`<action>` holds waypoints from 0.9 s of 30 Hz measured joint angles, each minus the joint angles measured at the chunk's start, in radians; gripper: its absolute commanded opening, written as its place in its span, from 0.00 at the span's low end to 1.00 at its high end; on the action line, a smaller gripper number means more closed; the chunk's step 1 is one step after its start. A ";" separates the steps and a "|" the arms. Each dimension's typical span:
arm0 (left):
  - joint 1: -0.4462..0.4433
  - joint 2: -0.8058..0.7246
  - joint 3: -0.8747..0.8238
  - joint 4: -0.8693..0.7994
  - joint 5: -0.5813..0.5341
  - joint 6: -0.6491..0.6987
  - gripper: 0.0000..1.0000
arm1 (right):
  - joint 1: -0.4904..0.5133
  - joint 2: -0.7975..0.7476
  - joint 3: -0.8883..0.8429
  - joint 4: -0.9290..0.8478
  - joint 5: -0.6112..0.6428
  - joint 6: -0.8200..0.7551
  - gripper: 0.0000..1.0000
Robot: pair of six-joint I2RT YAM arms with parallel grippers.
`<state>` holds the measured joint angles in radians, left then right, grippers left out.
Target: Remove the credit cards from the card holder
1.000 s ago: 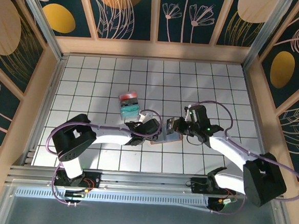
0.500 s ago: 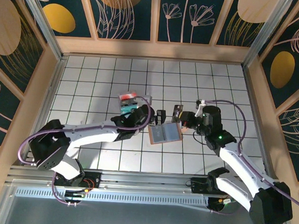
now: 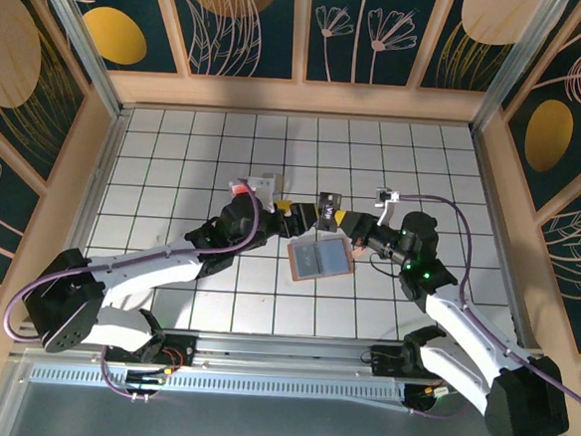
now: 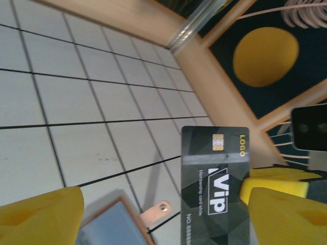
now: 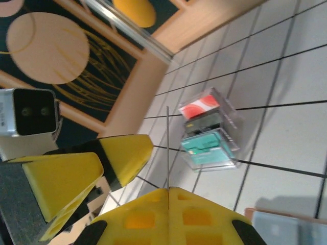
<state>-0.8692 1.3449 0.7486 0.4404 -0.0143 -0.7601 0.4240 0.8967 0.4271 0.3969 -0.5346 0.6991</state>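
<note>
The card holder (image 3: 320, 257) lies open and flat on the tiled floor, blue-grey with an orange-tan border; its corner and snap tab (image 4: 157, 210) show below my left gripper. My right gripper (image 3: 339, 217) is shut on a black credit card (image 3: 329, 202) marked "VIP" (image 4: 214, 178), held above the floor behind the holder. That card appears edge-on (image 5: 167, 148), pinched at my right gripper (image 5: 168, 191). My left gripper (image 3: 295, 211) is open, its fingers on either side of the card (image 4: 163, 201), not touching it as far as I can see.
The clear box (image 3: 252, 187) with red and teal contents (image 5: 209, 133) stands behind the left arm, partly hidden by it. Wooden walls (image 3: 299, 97) ring the white tiled floor.
Both grippers left the holder and rose toward the back. The right gripper drew the black card out; the left gripper let go of the holder and came up beside the card.
</note>
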 measured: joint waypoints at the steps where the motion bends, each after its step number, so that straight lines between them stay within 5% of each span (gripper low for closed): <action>1: 0.003 -0.003 -0.003 0.014 0.017 0.001 0.81 | 0.000 0.000 -0.002 0.019 -0.014 0.011 0.00; 10: 0.017 -0.005 -0.021 0.099 0.143 0.001 0.70 | 0.000 0.031 -0.024 0.205 -0.128 0.109 0.00; 24: 0.024 -0.005 -0.031 0.223 0.260 -0.019 0.02 | -0.006 0.070 -0.030 0.347 -0.192 0.183 0.00; 27: 0.024 -0.013 -0.031 0.224 0.266 -0.009 0.00 | -0.010 0.078 -0.031 0.345 -0.190 0.182 0.00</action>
<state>-0.8448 1.3315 0.7177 0.6640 0.2520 -0.7689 0.4137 0.9749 0.3965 0.7422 -0.7250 0.8814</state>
